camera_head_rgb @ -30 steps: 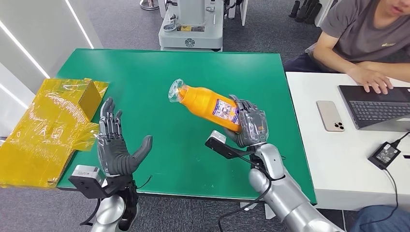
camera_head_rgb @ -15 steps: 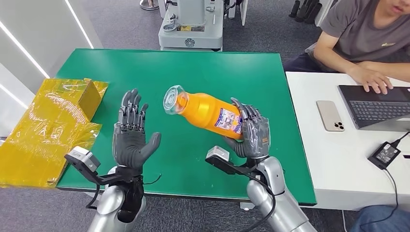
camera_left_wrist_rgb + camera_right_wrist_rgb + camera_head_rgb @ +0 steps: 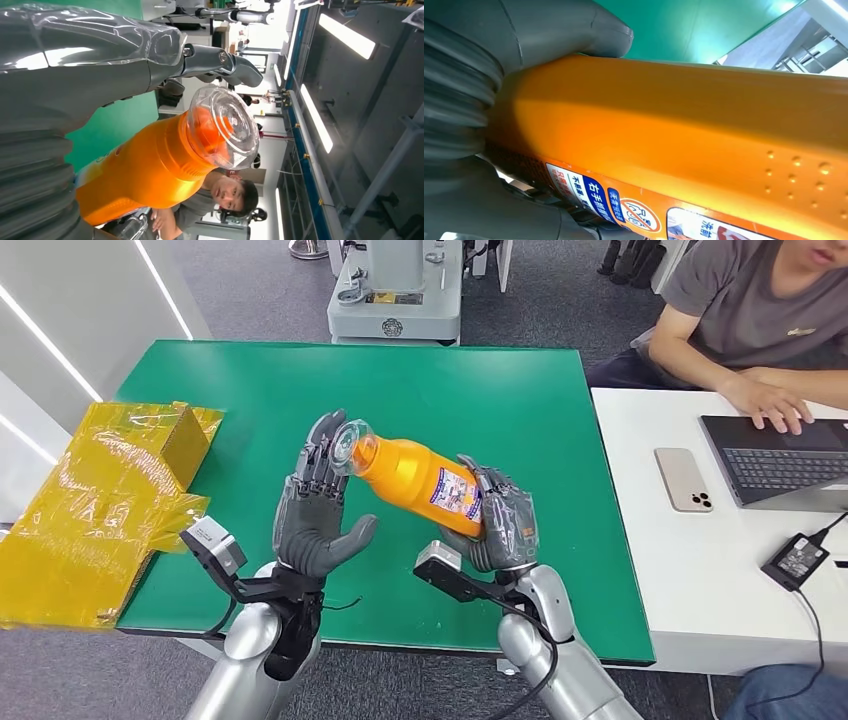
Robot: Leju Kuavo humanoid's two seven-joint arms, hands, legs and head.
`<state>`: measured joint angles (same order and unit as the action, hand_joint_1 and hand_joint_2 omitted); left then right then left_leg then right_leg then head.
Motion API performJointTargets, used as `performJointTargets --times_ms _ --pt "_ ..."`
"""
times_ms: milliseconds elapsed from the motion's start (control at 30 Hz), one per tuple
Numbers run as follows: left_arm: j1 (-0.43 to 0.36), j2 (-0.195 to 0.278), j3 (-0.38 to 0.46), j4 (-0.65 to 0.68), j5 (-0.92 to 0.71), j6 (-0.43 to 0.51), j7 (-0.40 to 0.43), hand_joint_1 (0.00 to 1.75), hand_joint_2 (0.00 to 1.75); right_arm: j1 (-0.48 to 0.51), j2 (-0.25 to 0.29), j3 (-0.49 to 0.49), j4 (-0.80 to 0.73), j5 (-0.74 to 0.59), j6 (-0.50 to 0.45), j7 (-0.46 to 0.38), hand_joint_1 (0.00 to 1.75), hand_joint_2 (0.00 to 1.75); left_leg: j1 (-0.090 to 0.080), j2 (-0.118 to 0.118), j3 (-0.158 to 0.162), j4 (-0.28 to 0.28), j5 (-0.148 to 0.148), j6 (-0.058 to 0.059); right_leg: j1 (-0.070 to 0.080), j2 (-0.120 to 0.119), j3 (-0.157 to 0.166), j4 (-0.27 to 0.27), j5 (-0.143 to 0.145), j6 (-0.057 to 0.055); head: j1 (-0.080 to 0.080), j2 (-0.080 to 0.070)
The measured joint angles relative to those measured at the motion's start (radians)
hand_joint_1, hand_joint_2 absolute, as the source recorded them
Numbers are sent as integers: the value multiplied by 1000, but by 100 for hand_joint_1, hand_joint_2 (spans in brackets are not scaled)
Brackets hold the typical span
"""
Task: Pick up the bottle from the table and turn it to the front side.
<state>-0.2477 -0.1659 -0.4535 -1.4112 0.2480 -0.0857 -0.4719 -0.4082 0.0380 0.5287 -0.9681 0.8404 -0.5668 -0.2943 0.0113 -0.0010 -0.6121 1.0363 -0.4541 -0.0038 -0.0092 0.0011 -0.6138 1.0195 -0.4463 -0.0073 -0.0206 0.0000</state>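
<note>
The left hand (image 3: 318, 508) has swung in from well out to the side and now stands upright with its fingers spread, fingertips right at the clear cap of the bottle (image 3: 415, 472), holding nothing; whether they actually touch the cap I cannot tell. The right hand (image 3: 497, 526) has eased back toward the robot a little and stays wrapped around the bottle's base end, and the cap end has come round with it, closer to the left hand than half a second ago. The green surface (image 3: 500, 390) sits where it was, and the bottle is up in the air above its middle, clear of it. The bottle lies tilted, its long axis running from the right hand's grip up and away to the robot's left, cap end highest and farthest from the body, base buried in the right palm, printed label facing up beside the right fingers. From the left wrist, the cap (image 3: 223, 128) looks almost straight at the camera, just under the open fingers (image 3: 235, 65). From the right wrist, the thumb (image 3: 589, 30) presses on the orange body.
</note>
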Motion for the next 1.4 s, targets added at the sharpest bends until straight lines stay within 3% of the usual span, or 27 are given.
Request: performJointTargets --times_ms 200,733,1400 --pt "-3 0 -4 15 2 -4 0 0 175 -8 7 1 13 -9 16 -12 175 175 0 0 0 0 0 0 0 0 0 0 0 0 0 0" --pt "-36 -14 -5 75 23 0 -7 0 175 -73 92 53 80 -58 47 -86 175 175 0 0 -1 0 0 0 0 0 -1 0 0 0 0 0" --pt "-29 -14 17 97 31 4 -20 0 175 -95 120 89 153 -85 142 -83 175 175 0 0 -1 0 0 0 0 0 -1 0 0 0 0 0"
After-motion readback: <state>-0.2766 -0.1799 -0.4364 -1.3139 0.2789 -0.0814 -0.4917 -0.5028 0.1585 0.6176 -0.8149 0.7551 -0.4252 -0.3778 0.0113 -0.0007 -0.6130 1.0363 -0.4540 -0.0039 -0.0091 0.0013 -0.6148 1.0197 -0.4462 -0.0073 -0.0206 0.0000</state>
